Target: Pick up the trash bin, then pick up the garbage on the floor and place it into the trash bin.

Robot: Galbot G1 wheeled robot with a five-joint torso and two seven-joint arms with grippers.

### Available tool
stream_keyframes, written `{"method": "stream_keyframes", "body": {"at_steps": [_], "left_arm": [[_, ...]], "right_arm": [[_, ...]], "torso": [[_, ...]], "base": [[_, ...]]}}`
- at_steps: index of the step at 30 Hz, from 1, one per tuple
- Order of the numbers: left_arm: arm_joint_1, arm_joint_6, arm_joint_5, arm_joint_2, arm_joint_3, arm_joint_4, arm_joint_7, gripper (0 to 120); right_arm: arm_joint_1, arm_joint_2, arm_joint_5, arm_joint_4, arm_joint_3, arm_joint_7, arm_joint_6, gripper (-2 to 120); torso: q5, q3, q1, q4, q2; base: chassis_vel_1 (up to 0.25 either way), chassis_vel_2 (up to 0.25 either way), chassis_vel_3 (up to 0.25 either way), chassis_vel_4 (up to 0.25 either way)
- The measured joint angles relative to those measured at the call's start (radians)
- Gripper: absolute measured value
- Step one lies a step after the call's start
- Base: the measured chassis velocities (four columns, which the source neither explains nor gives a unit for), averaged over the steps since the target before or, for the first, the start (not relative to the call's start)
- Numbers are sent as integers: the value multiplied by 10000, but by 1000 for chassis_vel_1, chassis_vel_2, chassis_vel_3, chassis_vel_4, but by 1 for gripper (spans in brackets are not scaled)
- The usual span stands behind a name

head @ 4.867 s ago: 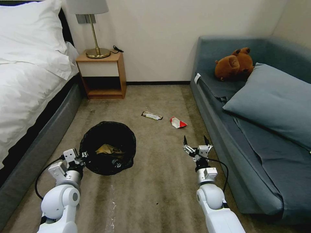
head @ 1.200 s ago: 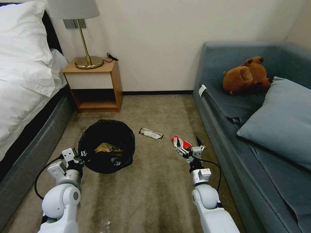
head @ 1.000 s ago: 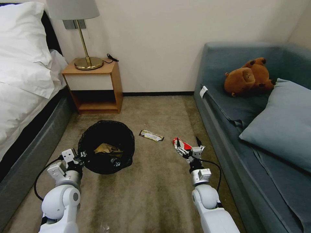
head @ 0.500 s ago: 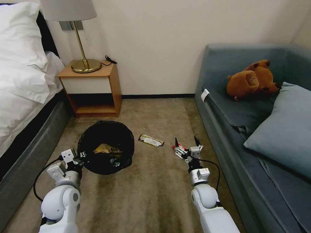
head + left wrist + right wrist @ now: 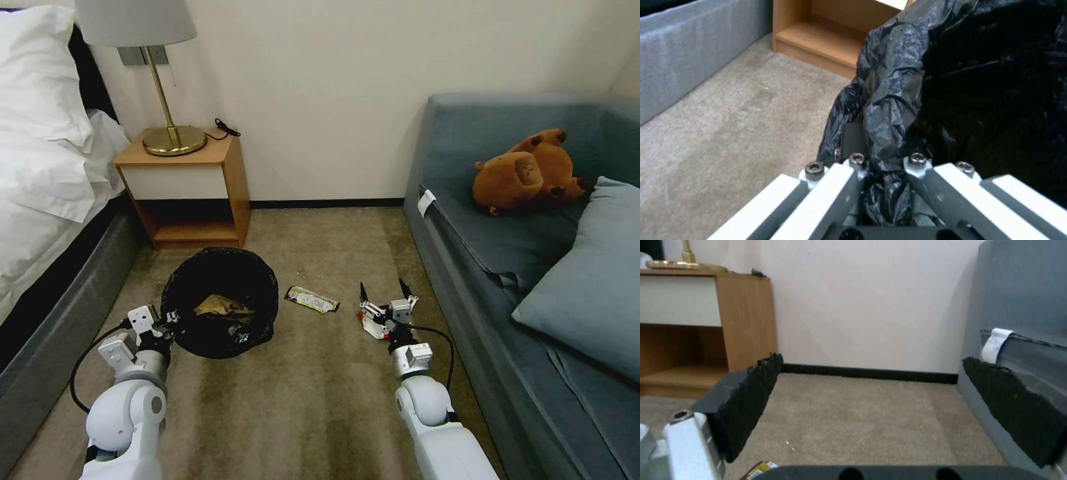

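Carpeted aisle between bed (image 5: pixel 40 220) and blue sofa (image 5: pixel 533 280), closed at the far end by the wall and the bedside cabinet (image 5: pixel 190 190).

The carpet (image 5: pixel 320 393) is open down the middle of the aisle. The trash bin (image 5: pixel 220 300), lined with a black bag, sits toward the bed side with crumpled brown paper (image 5: pixel 223 307) inside. The left arm reaches forward low; the left tool (image 5: pixel 163 320) is clamped on the near rim fold of the bag. The flat brown-yellow wrapper (image 5: pixel 311 299) lies on the carpet between bin and right tool. The right arm extends forward near the sofa base; the right tool (image 5: pixel 385 297) is spread wide, fingers pointing ahead, directly above the red-white wrapper (image 5: pixel 371 327), which it partly hides.
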Motion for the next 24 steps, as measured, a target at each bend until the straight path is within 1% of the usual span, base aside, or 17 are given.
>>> {"method": "stream_keyframes", "body": {"at_steps": [15, 24], "left_arm": [[-25, -60, 0, -15, -33, 136, -10, 1], [-168, -85, 17, -32, -5, 249, -32, 1]], "right_arm": [[95, 12, -16, -361, -108, -47, 75, 100], [170, -7, 4, -503, -137, -122, 234, 100]], "torso": [[-1, 0, 0, 0, 1], [-1, 1, 1, -1, 0]], "base": [[-85, 93, 92, -83], [-83, 76, 81, -75]]}}
